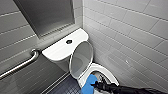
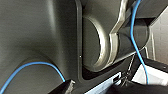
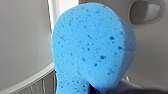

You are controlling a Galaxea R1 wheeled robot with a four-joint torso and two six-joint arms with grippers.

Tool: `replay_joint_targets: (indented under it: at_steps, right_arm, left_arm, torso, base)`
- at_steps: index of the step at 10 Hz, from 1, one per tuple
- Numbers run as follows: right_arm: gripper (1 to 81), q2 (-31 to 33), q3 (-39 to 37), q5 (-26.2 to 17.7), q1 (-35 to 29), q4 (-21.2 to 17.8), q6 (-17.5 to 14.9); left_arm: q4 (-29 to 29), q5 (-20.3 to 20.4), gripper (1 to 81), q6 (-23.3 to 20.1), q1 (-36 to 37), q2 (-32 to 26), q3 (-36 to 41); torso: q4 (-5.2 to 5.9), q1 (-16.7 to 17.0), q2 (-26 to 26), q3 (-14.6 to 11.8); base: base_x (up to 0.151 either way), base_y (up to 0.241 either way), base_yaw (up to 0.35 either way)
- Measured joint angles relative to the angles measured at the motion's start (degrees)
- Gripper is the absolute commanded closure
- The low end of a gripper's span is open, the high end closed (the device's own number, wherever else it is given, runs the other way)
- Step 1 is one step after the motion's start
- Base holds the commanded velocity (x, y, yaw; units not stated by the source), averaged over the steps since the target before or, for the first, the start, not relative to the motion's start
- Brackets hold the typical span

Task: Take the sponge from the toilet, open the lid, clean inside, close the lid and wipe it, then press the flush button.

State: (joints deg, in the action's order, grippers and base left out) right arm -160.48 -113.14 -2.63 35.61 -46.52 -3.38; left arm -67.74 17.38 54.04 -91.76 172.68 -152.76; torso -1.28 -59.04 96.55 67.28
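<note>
Bright blue sponge [image 1: 89, 83], chunky and soft-looking, rounded in outline, pitted all over with small darker pores. Clamped in the right gripper [image 1: 95, 85] at the end of the black arm [image 1: 125, 89] reaching in from the lower right. Held at the near rim of the bowl of the white toilet [image 1: 58, 50], just below the raised lid [image 1: 81, 59]. In the right wrist view, close against the lid's greyish underside, with the bowl's dark drain opening [image 3: 145, 11] behind.

By count: one sponge, one toilet, one lid, and one flush button [image 1: 69, 41], small and dark, set in the middle of the white tank top. Lid upright, leaning back toward the tank; bowl open.

Around: one metal grab bar [image 1: 21, 65] on the grey tiled wall to the left, a recessed grey panel [image 1: 47, 15] above the tank, pale wall tiles [image 1: 130, 32] to the right, dark floor tiles [image 1: 66, 87] beside the bowl. Arm and sponge covering part of the bowl's opening in the head view.

Left gripper [image 2: 95, 88] close among dark robot parts and a blue cable [image 2: 37, 65]; apart or together, impossible to tell.
</note>
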Motion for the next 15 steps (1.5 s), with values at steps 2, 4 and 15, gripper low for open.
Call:
replay_joint_targets:
  at_steps: [2,4,15]
  right_arm:
    - [81.1,7.1,7.1,2.4,1.0,0.0,0.0]
    - [81.1,13.9,13.3,5.2,3.2,0.0,0.0]
    - [81.1,38.4,31.1,11.4,15.3,0.0,-0.3]
  left_arm:
    - [0.0,0.0,1.0,0.0,0.0,0.0,0.0]
    - [0.0,0.0,1.0,0.0,0.0,0.0,0.0]
    - [0.0,0.0,1.0,-0.1,0.0,-0.3,0.0]
  torso:
    - [0.00,0.0,0.0,0.0]
    - [0.00,0.0,0.0,0.0]
    - [0.00,0.0,0.0,0.0]
  base:
    - [0.000,0.000,0.000]
    - [0.000,0.000,0.000]
    - [0.000,0.000,0.000]
